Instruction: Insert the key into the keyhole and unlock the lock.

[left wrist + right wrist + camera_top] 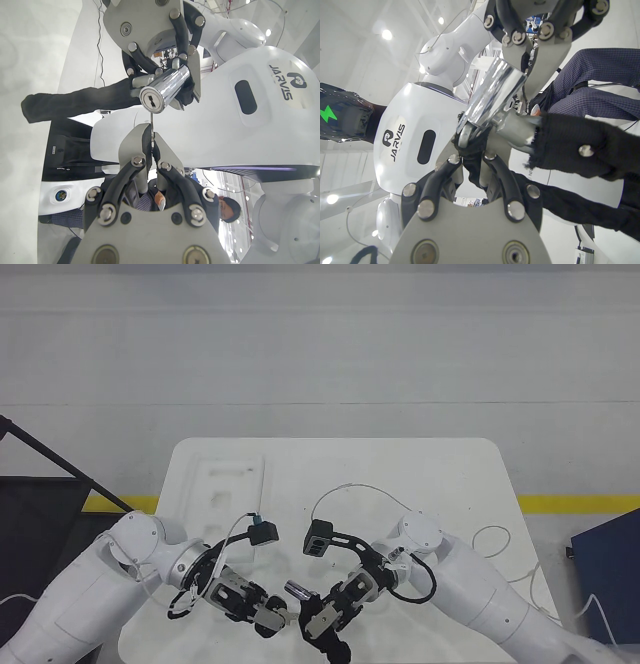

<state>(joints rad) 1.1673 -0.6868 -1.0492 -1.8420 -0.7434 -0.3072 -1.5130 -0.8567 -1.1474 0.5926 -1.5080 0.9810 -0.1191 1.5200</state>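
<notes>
A chrome lock cylinder (167,86) with a black fabric-covered cable (75,102) is held off the table, my right gripper (472,147) shut on its rear end. Its keyhole (152,99) faces my left gripper (151,135), which is shut on a thin metal key (151,125). The key's tip sits beside the lock's body, away from the lock face and its slot. From above, the left gripper (272,616) and right gripper (315,616) meet near the table's front edge, with the lock (297,590) between them.
The white table (420,474) carries a flat white tray (228,486) at the back left and a thin white cable (372,489) near the middle. Light grey floor and a yellow line lie beyond the table's sides.
</notes>
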